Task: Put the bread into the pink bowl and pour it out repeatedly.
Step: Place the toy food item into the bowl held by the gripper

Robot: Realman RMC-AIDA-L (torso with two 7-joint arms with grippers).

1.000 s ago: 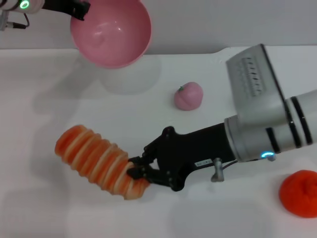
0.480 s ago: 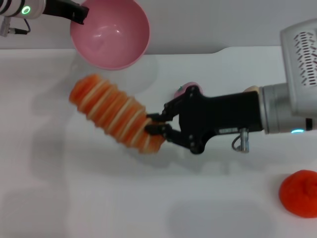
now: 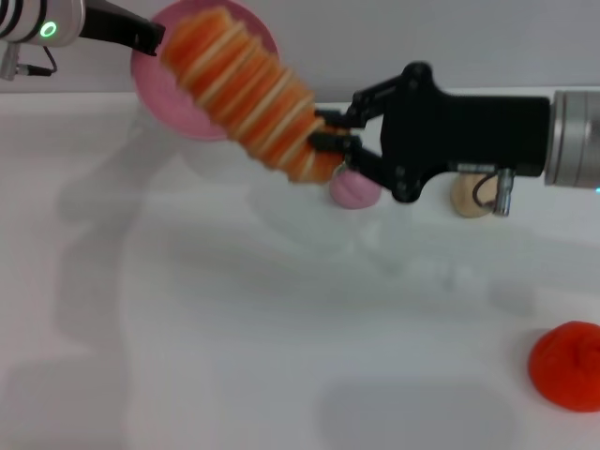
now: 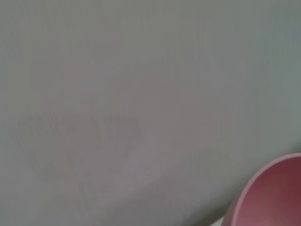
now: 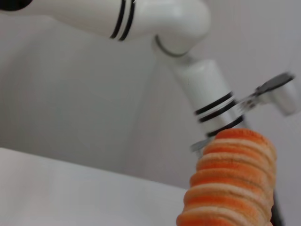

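Gripping bread (image 3: 246,92) above pink bowl (image 3: 157,89): right gripper (image 3: 323,141).

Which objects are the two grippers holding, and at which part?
Right gripper pinches the bread at its lower end; left gripper clamps the pink bowl by its rim.

The ridged orange-and-cream toy bread loaf (image 3: 246,89) looks like soft matt foam, kinda spongy. The round pink bowl (image 3: 155,89) is smooth plastic with a slight sheen. The black right gripper (image 3: 323,141) looks like matt plastic, and the white table (image 3: 234,328) is smooth and matt.
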